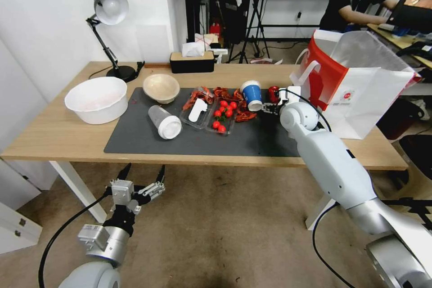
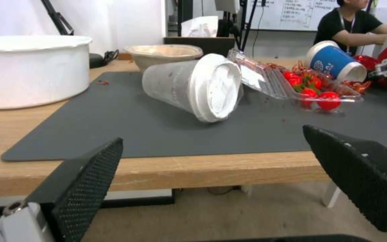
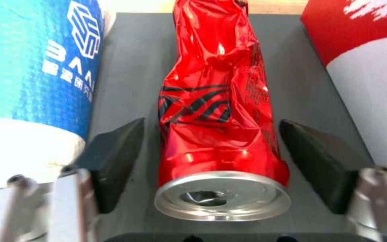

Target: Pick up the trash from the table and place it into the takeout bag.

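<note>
Nearest the head camera, the left gripper hangs below the table edge, fingers spread apart, holding nothing; on the dark mat the right gripper sits low with its fingers open either side of a crushed red can, not yet touching it; the can lies between a tipped blue paper cup and the red-and-white takeout bag, which stands at the table's right end; a lidded translucent cup lies on its side near a beige bowl.
</note>
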Controlling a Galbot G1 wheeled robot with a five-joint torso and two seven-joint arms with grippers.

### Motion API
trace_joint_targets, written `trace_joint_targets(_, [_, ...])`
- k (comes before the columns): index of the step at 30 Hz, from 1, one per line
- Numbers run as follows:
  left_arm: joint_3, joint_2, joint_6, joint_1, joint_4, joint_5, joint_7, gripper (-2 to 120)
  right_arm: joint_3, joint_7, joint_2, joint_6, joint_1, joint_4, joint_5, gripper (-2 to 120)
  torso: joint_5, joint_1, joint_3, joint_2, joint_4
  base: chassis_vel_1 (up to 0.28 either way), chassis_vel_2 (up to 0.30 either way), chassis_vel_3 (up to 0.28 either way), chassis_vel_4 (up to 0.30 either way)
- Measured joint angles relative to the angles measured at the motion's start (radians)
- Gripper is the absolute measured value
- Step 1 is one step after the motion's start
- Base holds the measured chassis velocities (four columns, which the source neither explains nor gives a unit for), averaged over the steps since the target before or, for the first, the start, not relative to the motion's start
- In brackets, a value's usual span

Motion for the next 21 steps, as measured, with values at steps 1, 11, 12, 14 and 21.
trace_joint_targets(1, [0.0, 0.0, 0.0, 0.0, 0.0, 0.0, 0.0, 100, 0.0, 0.0, 0.0, 0.0, 0.0, 0.0, 0.0, 80, 0.0, 0.0, 0.0, 0.0, 0.0, 0.0, 0.0, 0.0, 0.0])
trace_joint_targets(11, [0.002, 0.002, 0.001, 0.0, 0.001, 0.002, 0.0, 100, 0.002, -0.001, 0.003, 0.005, -0.003, -0.006, -0.001, 51, 0.0001, 0.0, 0.0, 0.0, 0.0, 0.0, 0.0, 0.0, 0.0])
trace_joint_targets(12, [0.002, 0.003, 0.001, -0.001, 0.003, 0.002, 0.0, 100, 0.003, -0.001, 0.004, 0.007, -0.004, -0.006, -0.001, 51, 0.0, 0.0, 0.0, 0.0, 0.0, 0.0, 0.0, 0.0, 0.0])
trace_joint_targets(14, [0.003, 0.004, 0.002, -0.002, 0.005, 0.002, 0.0, 100, 0.004, -0.001, 0.006, 0.01, -0.007, -0.006, -0.003, 51, -0.0001, 0.0, 0.0, 0.0, 0.0, 0.0, 0.0, 0.0, 0.0])
trace_joint_targets(21, [0.003, 0.007, 0.002, -0.003, 0.006, 0.001, 0.0, 100, 0.004, -0.004, 0.011, 0.023, -0.014, -0.002, -0.029, 51, 0.0002, 0.0, 0.0, 0.0, 0.0001, 0.0, 0.0, 0.0, 0.0])
